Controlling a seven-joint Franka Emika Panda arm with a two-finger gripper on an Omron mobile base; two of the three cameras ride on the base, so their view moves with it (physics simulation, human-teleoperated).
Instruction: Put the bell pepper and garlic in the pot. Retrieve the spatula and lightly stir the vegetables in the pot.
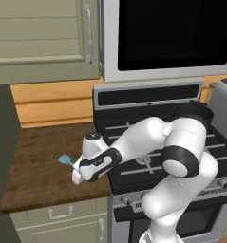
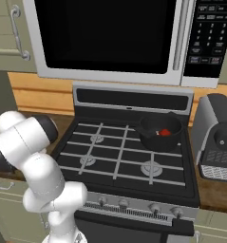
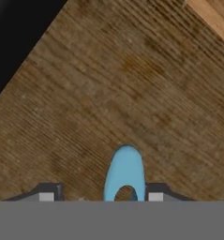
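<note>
The light-blue spatula [image 1: 65, 160] lies flat on the wooden counter [image 1: 43, 166] left of the stove. My gripper [image 1: 77, 178] is lowered over its handle. In the hand view the spatula's rounded handle end [image 3: 126, 173], with its hole, sits between my gripper [image 3: 101, 194] tips. The right tip is against it and the left tip stands well clear, so the jaws are open. The black pot [image 2: 160, 137] sits on the stove's back right burner with the red bell pepper [image 2: 165, 132] inside. The garlic is hidden.
The black stove [image 2: 119, 161] has bare grates around the pot. A grey coffee machine [image 2: 217, 142] stands right of it, and a microwave [image 2: 110, 38] hangs above. A dark tall panel [image 1: 1, 142] borders the counter's left side. My arm's elbow arches over the front burners.
</note>
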